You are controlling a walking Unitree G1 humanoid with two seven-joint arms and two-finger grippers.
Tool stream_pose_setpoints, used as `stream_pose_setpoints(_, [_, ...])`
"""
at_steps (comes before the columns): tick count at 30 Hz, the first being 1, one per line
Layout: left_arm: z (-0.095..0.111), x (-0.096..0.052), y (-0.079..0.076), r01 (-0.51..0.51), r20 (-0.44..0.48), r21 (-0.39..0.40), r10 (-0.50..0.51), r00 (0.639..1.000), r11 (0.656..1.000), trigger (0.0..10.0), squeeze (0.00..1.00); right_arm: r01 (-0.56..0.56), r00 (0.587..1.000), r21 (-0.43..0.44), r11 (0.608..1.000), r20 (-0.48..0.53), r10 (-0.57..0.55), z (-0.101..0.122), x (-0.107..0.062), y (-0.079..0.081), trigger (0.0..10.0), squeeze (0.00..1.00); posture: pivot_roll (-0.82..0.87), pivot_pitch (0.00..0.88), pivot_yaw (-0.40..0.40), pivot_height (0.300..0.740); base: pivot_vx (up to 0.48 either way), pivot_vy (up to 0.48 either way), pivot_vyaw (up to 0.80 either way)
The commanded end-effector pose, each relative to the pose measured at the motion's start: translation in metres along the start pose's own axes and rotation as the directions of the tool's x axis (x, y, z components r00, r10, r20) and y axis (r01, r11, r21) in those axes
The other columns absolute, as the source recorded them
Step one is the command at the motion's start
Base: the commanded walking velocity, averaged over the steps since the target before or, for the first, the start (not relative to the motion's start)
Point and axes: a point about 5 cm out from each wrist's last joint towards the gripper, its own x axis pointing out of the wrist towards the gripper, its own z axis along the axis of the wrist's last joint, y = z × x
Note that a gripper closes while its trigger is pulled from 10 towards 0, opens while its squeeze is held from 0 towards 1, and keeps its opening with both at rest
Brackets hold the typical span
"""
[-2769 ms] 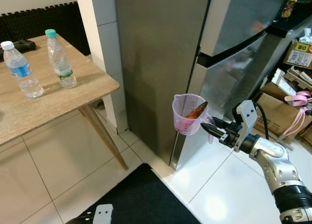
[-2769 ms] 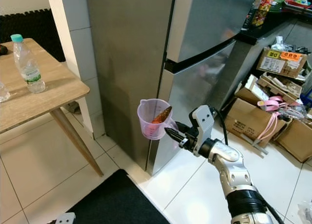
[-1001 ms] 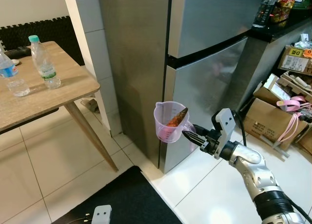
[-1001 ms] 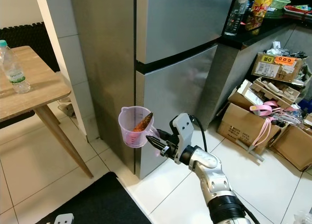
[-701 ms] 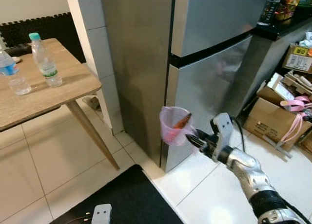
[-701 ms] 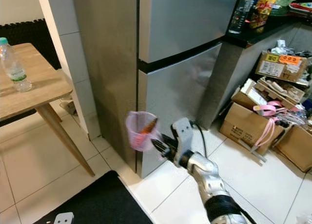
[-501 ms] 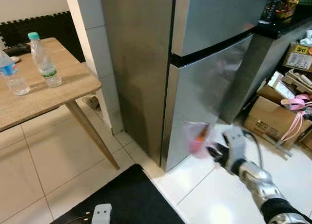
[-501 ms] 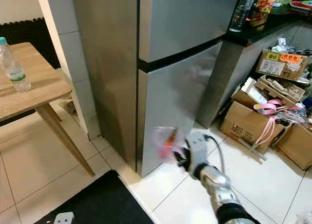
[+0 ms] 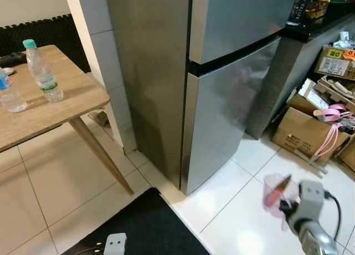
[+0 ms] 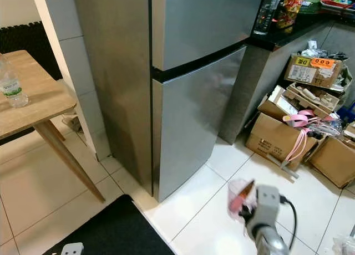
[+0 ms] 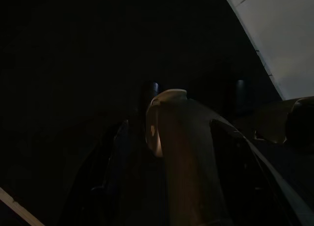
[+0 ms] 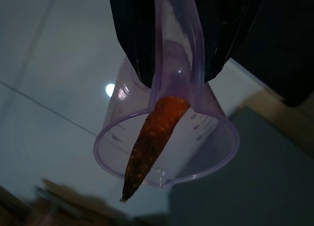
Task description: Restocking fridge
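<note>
Jaws of your right gripper (image 12: 169,64) pinch the handle of a light, thin-walled measuring cup (image 9: 275,195) holding a loose carrot (image 12: 149,140), low beside the closed fridge (image 9: 222,83); keep it upright.

A lived-in home kitchen, pretty clearly. A tall steel two-door fridge (image 9: 222,72) is set against a white-tiled pillar (image 9: 102,55), with glossy white floor tiles (image 9: 50,188) and a black mat (image 9: 150,227) laid in front. Water bottles (image 9: 41,72) are left on a wooden surface (image 9: 55,108). Snack packets (image 10: 291,5) are kept on a dark counter (image 10: 294,27), and opened cardboard boxes (image 10: 277,138) are piled on the floor below it.
</note>
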Motion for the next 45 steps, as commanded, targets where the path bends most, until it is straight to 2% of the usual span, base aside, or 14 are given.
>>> stream_pose_setpoints(1, [-0.004, 0.0, -0.002, 0.002, -0.012, 0.009, -0.002, 1.0, 1.0, 10.0, 0.0, 0.044, 0.999, -0.004, 0.999, 0.025, -0.044, 0.003, -0.001, -0.008, 10.0, 0.0, -0.03, 0.0, -0.035, 0.74, 0.0, 0.0, 0.0])
stream_pose_setpoints(6, [-0.002, 0.0, -0.002, 0.003, -0.002, 0.009, -0.003, 1.0, 1.0, 10.0, 0.0, 0.078, 0.997, 0.001, 0.997, -0.005, -0.078, -0.004, -0.004, -0.013, 10.0, 0.0, -0.02, 0.0, -0.035, 0.74, 0.0, 0.0, 0.0])
stream_pose_setpoints(17, [0.002, 0.0, 0.0, -0.002, 0.017, 0.009, 0.002, 1.0, 1.0, 10.0, 0.0, 0.1, 0.995, 0.002, 0.995, 0.001, -0.1, -0.005, -0.005, -0.018, 10.0, 0.0, -0.02, 0.0, -0.038, 0.74, 0.0, 0.0, 0.0])
stream_pose_setpoints(36, [0.006, 0.001, -0.001, 0.011, 0.026, 0.026, -0.012, 1.0, 1.0, 10.0, 0.0, 0.078, 0.997, -0.014, 0.997, -0.006, -0.078, -0.006, -0.004, -0.01, 10.0, 0.0, -0.03, 0.0, -0.038, 0.74, 0.0, 0.0, 0.0])
stream_pose_setpoints(45, [0.005, 0.001, -0.003, 0.031, 0.023, 0.025, -0.031, 0.999, 0.999, 10.0, 0.0, 0.079, 0.997, -0.016, 0.997, -0.023, -0.08, -0.011, -0.005, -0.01, 10.0, 0.0, -0.03, 0.0, -0.035, 0.74, 0.279, 0.0, 0.0])
